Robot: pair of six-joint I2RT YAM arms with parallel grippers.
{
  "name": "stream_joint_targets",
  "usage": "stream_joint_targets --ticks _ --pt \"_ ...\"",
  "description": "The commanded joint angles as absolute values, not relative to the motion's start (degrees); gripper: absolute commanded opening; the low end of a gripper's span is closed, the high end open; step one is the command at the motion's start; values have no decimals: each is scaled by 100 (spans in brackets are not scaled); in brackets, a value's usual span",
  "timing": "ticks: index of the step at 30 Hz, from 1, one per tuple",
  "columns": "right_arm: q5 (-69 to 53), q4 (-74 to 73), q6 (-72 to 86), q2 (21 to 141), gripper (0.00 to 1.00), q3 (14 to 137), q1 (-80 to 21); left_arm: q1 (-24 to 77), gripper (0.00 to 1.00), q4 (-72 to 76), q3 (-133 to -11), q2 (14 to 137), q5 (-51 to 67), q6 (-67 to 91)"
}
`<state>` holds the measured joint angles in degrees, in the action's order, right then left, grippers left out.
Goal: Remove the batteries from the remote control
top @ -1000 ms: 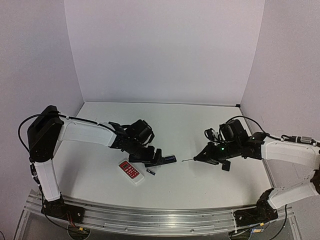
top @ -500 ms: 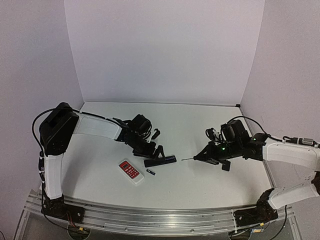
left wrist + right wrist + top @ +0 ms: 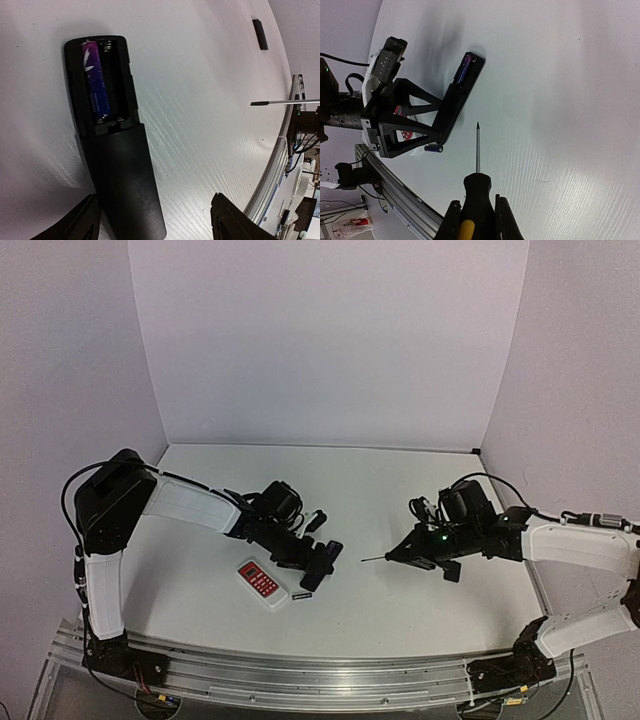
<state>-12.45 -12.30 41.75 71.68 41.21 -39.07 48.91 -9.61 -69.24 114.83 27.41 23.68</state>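
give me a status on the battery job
left gripper open astride black remote, right gripper shut on screwdriver. purple battery in open bay, loose battery near red remote. nothing blocking the bay.
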Motion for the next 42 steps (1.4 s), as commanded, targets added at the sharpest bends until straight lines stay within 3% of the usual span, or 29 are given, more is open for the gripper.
stream_joint_targets --ticks 1,11,22,33,42 --pt "-1301 -779 4266 7384 0 4223 -3975 4965 73 -906 -6684 11323 2532 2740" --pt "-1035 -493 4254 8108 0 4834 -4173 4966 54 -1113 -6675 11468 1092 3127" --pt "-582 -307 4397 8941 0 5540 -4306 5113 52 -1322 -6814 11713 1031 2883" --pt "-571 -314 4504 9604 0 5831 -4315 5266 37 -1670 -6906 12043 837 2747" --pt "-731 -306 4649 10009 0 6012 -4315 5281 33 -1858 -6936 12197 708 2587"
